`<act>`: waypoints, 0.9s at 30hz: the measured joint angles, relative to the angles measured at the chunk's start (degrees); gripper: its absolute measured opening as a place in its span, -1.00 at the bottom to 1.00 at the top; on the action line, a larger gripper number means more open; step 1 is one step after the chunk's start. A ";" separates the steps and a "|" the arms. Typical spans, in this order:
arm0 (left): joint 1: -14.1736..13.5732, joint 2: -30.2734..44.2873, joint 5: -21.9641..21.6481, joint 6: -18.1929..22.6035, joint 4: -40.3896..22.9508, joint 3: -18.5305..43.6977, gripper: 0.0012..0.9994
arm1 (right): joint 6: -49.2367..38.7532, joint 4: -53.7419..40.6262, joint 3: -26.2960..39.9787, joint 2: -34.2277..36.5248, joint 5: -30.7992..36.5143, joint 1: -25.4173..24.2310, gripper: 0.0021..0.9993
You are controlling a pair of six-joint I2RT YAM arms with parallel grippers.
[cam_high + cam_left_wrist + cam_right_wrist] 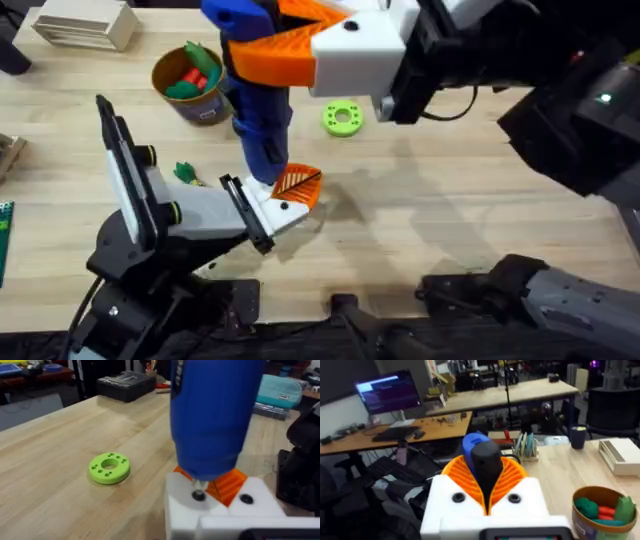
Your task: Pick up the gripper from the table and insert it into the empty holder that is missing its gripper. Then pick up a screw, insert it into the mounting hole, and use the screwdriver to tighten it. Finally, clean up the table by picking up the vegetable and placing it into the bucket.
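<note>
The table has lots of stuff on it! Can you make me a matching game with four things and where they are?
Things:
1. screwdriver
2. vegetable
3. lime green ring
4. bucket

Places:
A. lying loose on the wood beside the left arm
B. clamped upright in the right gripper
C. holding toy food near the far left of the table
D. flat on the table beyond the holder

Pairs: 1-B, 2-A, 3-D, 4-C

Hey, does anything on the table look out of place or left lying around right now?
One thing: the vegetable, a small green leafy piece, lies loose on the wood beside the left arm, apart from the bucket that already holds other toy produce. The lime green ring sits flat, and nothing looks spilled or broken.
</note>
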 joint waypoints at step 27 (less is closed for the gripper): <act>0.00 0.00 0.06 1.26 -0.98 0.15 -0.99 | -4.34 -4.11 5.34 4.79 -4.95 5.07 -0.94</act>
